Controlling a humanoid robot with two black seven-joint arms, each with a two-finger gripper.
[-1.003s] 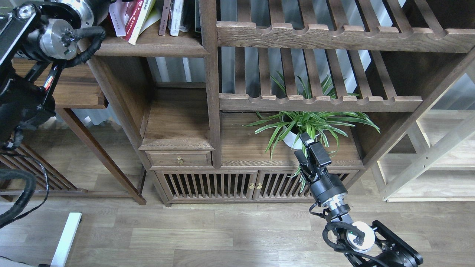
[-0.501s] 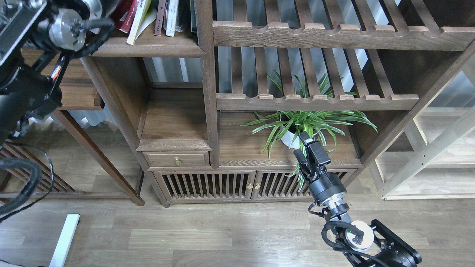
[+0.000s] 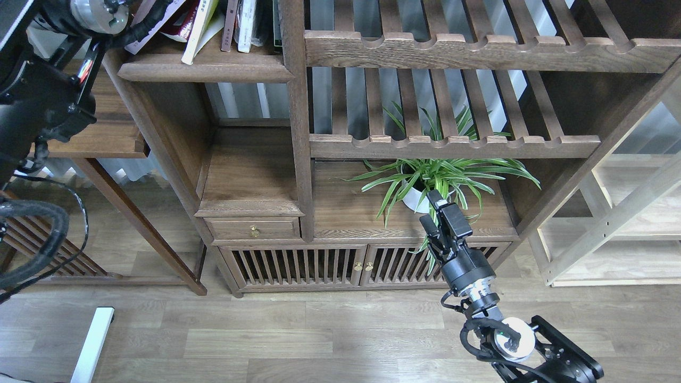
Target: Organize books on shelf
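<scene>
Dark-wood shelf (image 3: 205,72) is holding the books (image 3: 199,24) leaning near its left edge; left arm is being raised since earlier, its hand out of view. Right hand (image 3: 440,213) is hanging idle, fingers apparently together.

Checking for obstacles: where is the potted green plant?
Head view, centre-right: the potted green plant stands on the cabinet top under the lower slatted shelf, just beyond the right gripper.

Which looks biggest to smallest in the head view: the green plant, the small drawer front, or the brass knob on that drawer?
1. The green plant, spreading widest.
2. The drawer front, clearly narrower than the plant's leaves.
3. The brass knob, just a dot on the drawer.

All three stand at a similar depth, so the order looks safe.
</scene>
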